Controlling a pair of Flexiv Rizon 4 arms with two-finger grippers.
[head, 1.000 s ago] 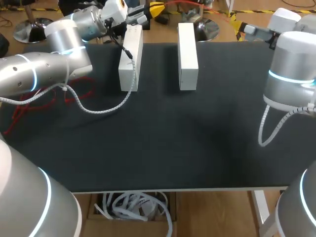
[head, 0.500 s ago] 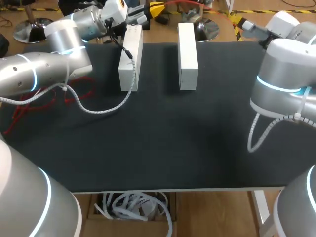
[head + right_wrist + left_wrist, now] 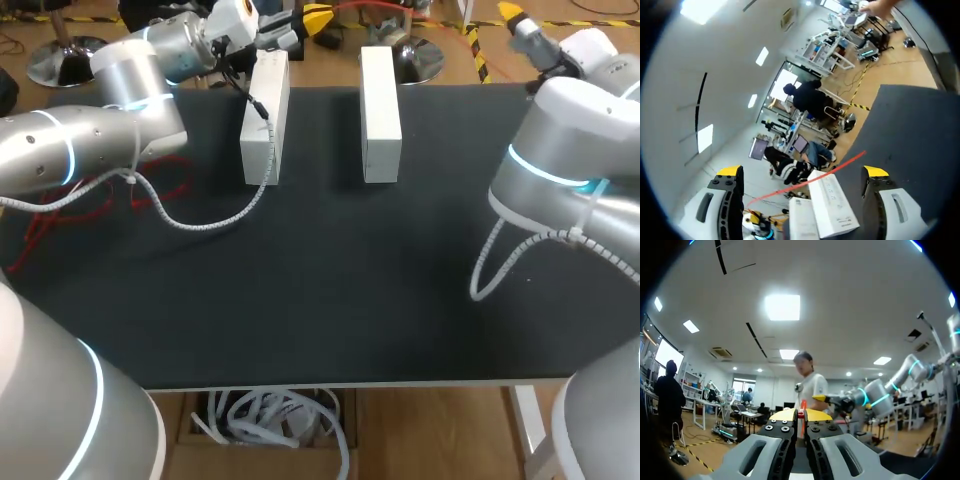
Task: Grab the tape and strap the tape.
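The right gripper (image 3: 802, 171) holds its fingers wide apart, gripping nothing. Ahead of it, between the fingers, two white boxes (image 3: 832, 202) lie side by side near an edge of the dark tabletop (image 3: 910, 125).

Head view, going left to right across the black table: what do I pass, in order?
left arm → left white block → right white block → right arm. The coiled cable draped over the left white block overlaps it, so it is left out.
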